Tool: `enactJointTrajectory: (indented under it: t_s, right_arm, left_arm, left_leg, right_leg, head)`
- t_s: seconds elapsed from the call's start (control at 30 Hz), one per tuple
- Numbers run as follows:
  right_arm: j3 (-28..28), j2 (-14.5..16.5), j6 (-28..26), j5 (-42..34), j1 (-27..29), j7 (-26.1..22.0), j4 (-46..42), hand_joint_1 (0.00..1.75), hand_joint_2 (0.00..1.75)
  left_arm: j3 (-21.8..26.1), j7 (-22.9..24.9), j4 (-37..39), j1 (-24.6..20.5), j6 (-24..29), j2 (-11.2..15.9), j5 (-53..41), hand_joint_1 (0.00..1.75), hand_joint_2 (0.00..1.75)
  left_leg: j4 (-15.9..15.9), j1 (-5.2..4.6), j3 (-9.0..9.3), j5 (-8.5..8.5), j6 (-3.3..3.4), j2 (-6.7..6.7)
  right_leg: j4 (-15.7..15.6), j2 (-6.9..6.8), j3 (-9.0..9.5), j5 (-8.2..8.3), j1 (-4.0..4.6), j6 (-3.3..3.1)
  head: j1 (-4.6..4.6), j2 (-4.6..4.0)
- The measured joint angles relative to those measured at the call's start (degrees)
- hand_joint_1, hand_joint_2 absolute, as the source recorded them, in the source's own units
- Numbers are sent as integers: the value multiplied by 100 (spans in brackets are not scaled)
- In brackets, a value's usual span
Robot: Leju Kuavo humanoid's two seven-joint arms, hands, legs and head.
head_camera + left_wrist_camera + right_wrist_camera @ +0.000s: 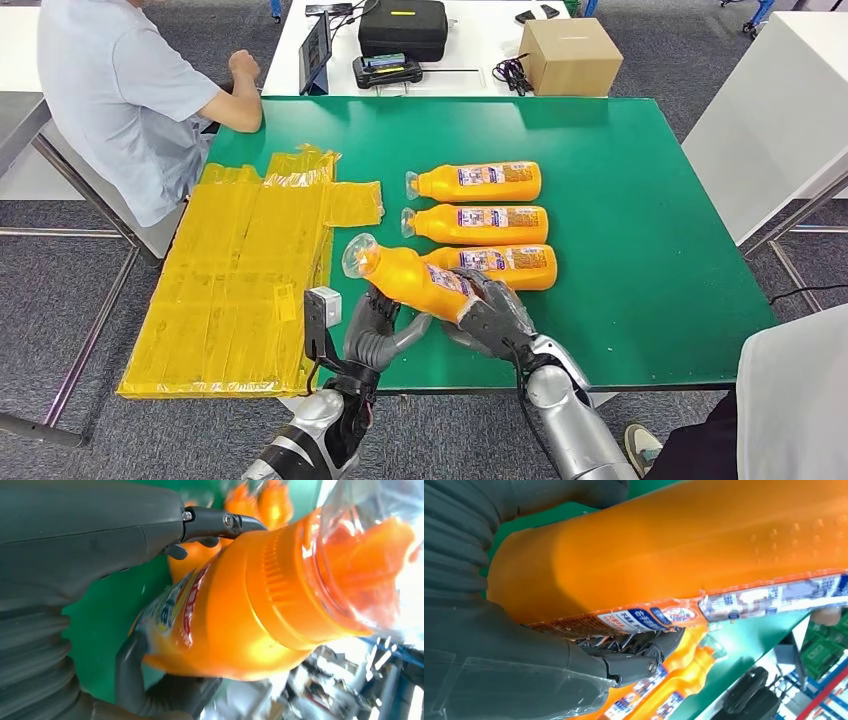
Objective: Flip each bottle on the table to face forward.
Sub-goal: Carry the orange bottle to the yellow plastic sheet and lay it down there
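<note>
My right hand holds one orange bottle (412, 281) just above the green table (640, 230), near its front edge. It tilts, clear cap (358, 254) up and to the left. My left hand (375, 330) is open beside it near the neck; my right hand (495, 315) grips its base end. Three more orange bottles lie on their sides behind it, caps to the left: the far one (480, 182), the middle one (480, 224), the nearest one (505, 262). The left wrist view shows my left hand (90, 540) open beside the held bottle (250, 610). In the right wrist view my right hand (524, 670) clasps the bottle (674, 550).
A crumpled yellow plastic sheet (240, 280) covers the table's left part and hangs over its edge. A person (120, 90) sits at the far left corner. Behind the table stand a cardboard box (570, 55) and a black case (403, 28). Another person (790, 400) stands at the lower right.
</note>
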Motion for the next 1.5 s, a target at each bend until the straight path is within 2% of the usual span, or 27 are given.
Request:
enactJointTrajectory:
  t_s: [0.13,0.27,0.57,0.73,0.77,0.87,0.9,0.93,1.03,1.1,1.17,1.2,1.5]
  right_arm:
    - [156,49,16,-12,-1,32,-20,175,175]
    - [296,94,66,-69,-20,37,-17,175,175]
    - [593,132,181,-286,-183,-14,66,175,175]
    - [699,135,178,-302,-252,-26,135,166,175]
    - [721,136,174,-303,-265,-27,148,161,175]
    - [789,141,169,-320,-299,-39,173,146,175]
    - [805,143,173,-333,-308,-43,177,140,175]
    - [821,145,178,-351,-315,-47,180,135,175]
    - [872,148,189,-420,-337,-48,195,98,175]
    - [901,148,186,-472,-348,-48,209,45,175]
    - [911,152,179,-517,-349,-48,226,6,175]
    - [911,155,174,-535,-348,-48,233,0,175]
    - [878,160,155,-632,-249,44,279,0,175]
  left_arm:
    - [87,-182,-144,2,221,0,-479,0,175]
    - [230,-254,-253,15,129,-2,-569,0,175]
    - [366,-224,-121,-58,-535,-11,245,0,175]
    - [359,-206,60,-130,-659,-17,512,0,175]
    - [358,-198,99,-149,-675,-17,558,7,175]
    - [356,-191,199,-195,-724,-17,674,137,175]
    - [356,-201,223,-204,-736,-17,699,175,175]
    - [356,-219,242,-212,-744,-17,716,175,175]
    - [373,-344,267,-225,-733,-17,674,175,175]
    - [397,-443,243,-219,-688,-17,555,175,175]
    - [427,-521,169,-188,-594,-17,357,175,175]
    - [448,-549,116,-165,-536,-17,240,175,175]
    - [738,-490,-770,180,-212,-13,-648,175,175]
  left_leg:
    - [0,0,0,1,0,-1]
    - [0,0,-1,1,0,-1]
    - [0,0,-1,2,0,-3]
    - [0,0,-2,2,0,-3]
    - [0,0,-2,2,0,-3]
    - [0,0,-2,2,0,-3]
    - [0,0,-2,2,0,-3]
    - [0,0,-2,2,0,-3]
    - [0,0,-3,2,0,-3]
    - [0,0,-4,2,0,-4]
    - [0,0,-4,3,0,-6]
    - [0,0,-4,3,0,-6]
    - [0,0,-6,3,0,-6]
  right_leg:
    - [1,-1,0,0,0,0]
    - [1,-2,0,0,0,0]
    - [1,-3,-1,0,0,0]
    - [1,-3,-1,0,0,0]
    - [1,-3,-1,0,0,0]
    - [1,-3,-1,0,0,0]
    - [1,-3,-1,0,0,0]
    - [1,-3,-1,0,0,0]
    - [2,-3,-1,0,0,0]
    - [2,-4,-1,0,0,0]
    - [2,-5,-1,0,-1,0]
    - [2,-5,-2,0,-1,0]
    - [2,-6,-5,0,0,0]
  head:
    - [-1,0]
    - [1,0]
    - [0,0]
    - [0,0]
    - [0,0]
    - [0,0]
    - [0,0]
    - [1,0]
    - [1,0]
    - [1,0]
    - [1,0]
    - [1,0]
    - [0,0]
